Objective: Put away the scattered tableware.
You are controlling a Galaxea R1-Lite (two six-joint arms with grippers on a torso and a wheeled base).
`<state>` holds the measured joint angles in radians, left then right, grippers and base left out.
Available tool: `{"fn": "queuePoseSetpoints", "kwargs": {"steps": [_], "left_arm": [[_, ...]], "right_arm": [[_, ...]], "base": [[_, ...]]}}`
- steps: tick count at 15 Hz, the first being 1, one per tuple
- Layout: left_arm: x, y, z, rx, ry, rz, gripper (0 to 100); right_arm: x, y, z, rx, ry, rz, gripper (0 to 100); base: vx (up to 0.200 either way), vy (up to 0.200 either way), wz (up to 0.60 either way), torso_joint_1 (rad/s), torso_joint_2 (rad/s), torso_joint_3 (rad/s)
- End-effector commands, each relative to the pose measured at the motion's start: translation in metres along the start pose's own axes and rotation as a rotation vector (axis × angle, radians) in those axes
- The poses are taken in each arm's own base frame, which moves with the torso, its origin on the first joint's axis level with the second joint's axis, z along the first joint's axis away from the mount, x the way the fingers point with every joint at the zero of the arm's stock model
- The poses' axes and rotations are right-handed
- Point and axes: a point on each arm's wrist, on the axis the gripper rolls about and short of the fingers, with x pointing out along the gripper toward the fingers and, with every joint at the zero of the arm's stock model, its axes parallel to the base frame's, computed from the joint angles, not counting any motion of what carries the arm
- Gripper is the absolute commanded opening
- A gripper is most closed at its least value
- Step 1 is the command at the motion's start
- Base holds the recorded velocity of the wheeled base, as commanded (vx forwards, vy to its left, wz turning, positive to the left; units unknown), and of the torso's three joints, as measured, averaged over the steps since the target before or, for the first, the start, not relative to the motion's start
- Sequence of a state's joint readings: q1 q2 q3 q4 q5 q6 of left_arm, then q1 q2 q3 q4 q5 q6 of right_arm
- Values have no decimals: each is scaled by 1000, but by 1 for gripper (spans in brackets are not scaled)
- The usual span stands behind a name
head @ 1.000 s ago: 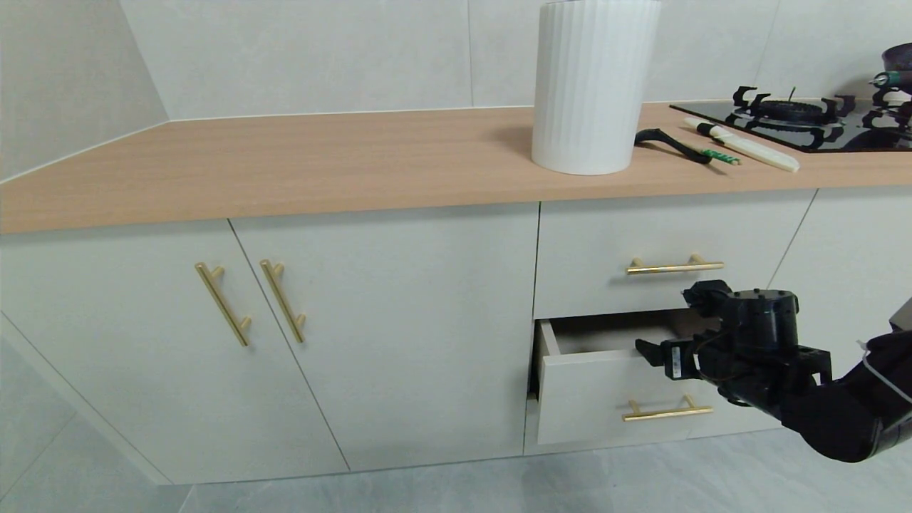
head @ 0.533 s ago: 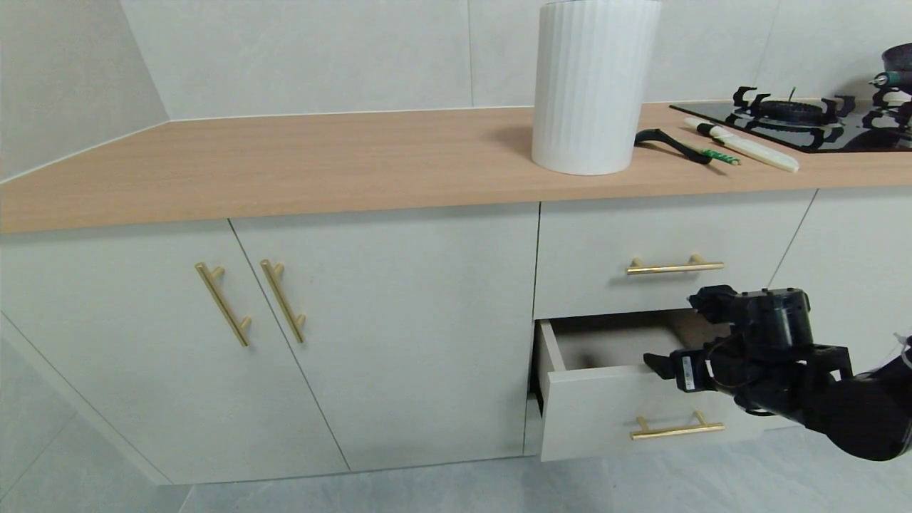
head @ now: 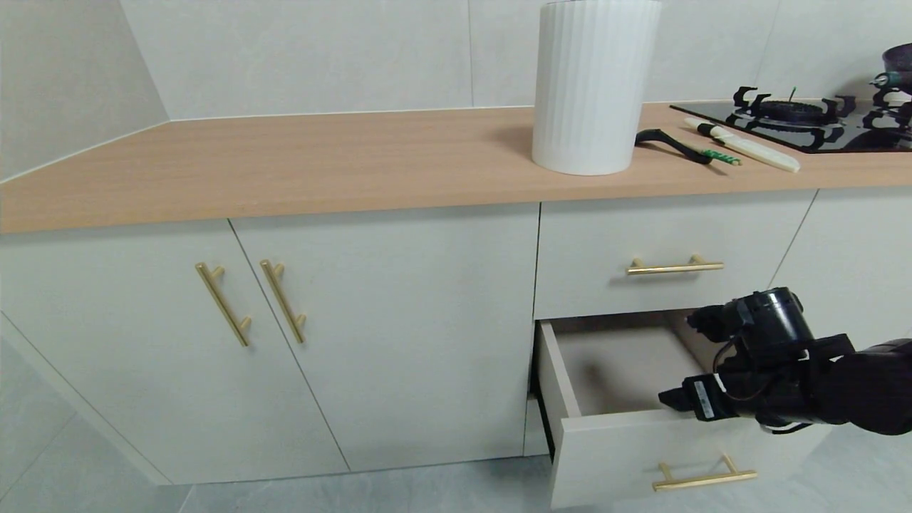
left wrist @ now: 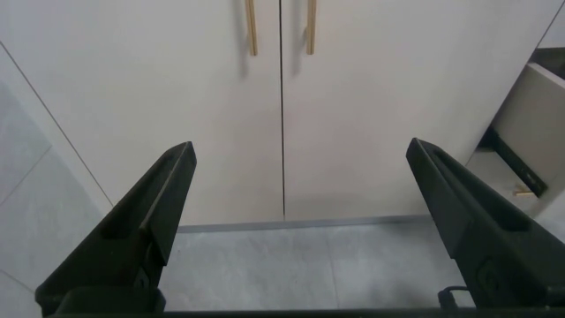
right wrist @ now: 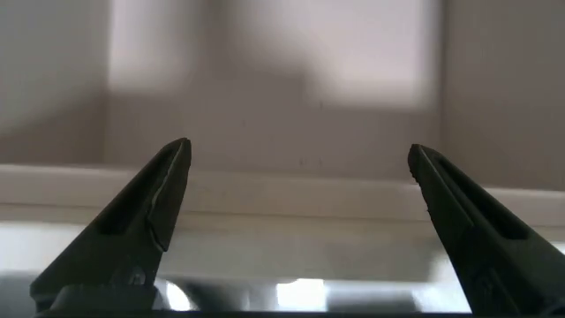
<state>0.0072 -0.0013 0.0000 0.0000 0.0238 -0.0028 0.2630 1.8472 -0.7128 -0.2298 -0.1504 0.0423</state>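
Observation:
On the wooden counter, right of a tall white ribbed container, lie a black-handled utensil, a green-striped stick and a long white utensil. Below them the lower drawer stands pulled well out, and its inside looks bare. My right gripper is open at the top edge of the drawer front. That edge runs between its fingers, with the drawer's inside beyond. My left gripper hangs open, low in front of the cabinet doors.
A black gas hob sits at the counter's far right. The upper drawer is closed. Two cabinet doors with gold handles fill the left. Grey floor lies below, and the open drawer juts out over it.
The lower drawer has slid much further out toward me. My right gripper has moved down and outward with its front edge.

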Motion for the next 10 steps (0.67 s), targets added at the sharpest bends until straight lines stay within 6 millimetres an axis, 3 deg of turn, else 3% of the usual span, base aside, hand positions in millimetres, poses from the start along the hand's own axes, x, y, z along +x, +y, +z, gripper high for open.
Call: {"fn": "queuePoseSetpoints", "kwargs": {"steps": [1, 5, 10], "left_arm": [[0, 0, 0, 0, 1, 1, 100], [0, 0, 0, 0, 1, 1, 100], [0, 0, 0, 0, 0, 1, 100]], "right_arm": [[-8, 1, 6, -12, 35, 3, 100], [-19, 7, -5, -81, 296, 5, 100], [-22, 7, -4, -82, 308, 1, 100]], "base": [[0, 0, 0, 0, 0, 0], [0, 0, 0, 0, 0, 0], [0, 0, 0, 0, 0, 0]]}}
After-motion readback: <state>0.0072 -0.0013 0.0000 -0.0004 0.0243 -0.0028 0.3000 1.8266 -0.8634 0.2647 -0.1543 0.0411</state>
